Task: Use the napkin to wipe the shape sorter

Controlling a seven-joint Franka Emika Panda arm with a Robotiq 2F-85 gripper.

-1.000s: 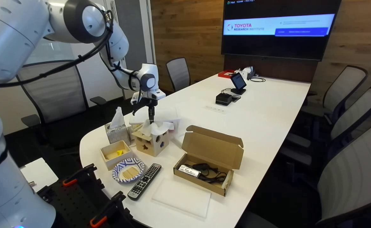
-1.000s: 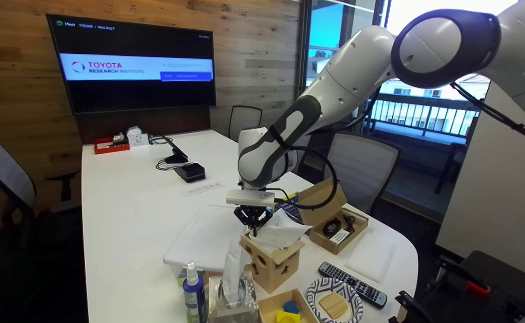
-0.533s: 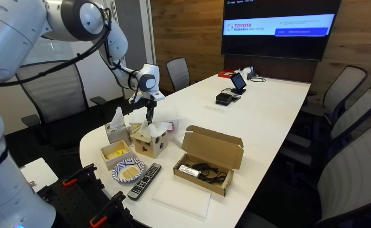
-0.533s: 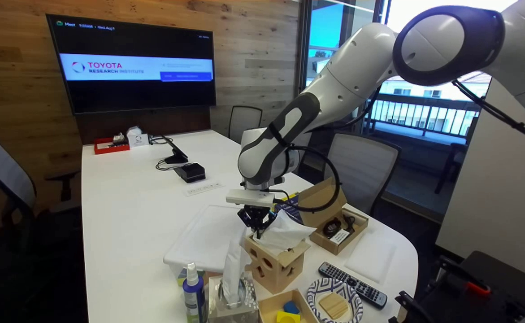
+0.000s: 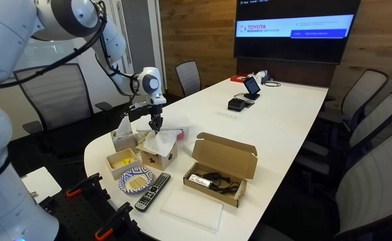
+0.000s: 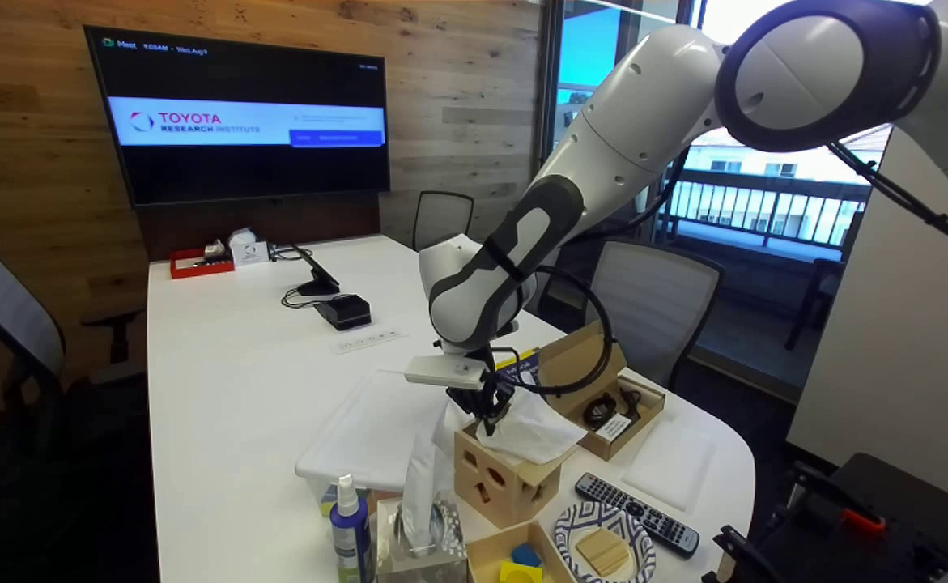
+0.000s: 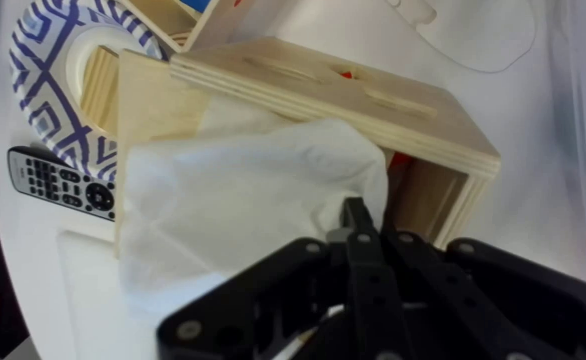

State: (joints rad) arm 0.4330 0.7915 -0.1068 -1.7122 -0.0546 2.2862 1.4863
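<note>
Half done, perhaps: holds the napkin (image 7: 222, 200) pinched in the tool (image 6: 487, 427) and draped across the top of the shape sorter (image 6: 509, 494), with sides probably left to wipe.

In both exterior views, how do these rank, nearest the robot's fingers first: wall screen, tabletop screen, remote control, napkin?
1. Napkin: at the fingers, over the shape sorter.
2. Remote control: beside the patterned plate.
3. Tabletop screen: farther down the table.
4. Wall screen: beyond the table's far end.
</note>
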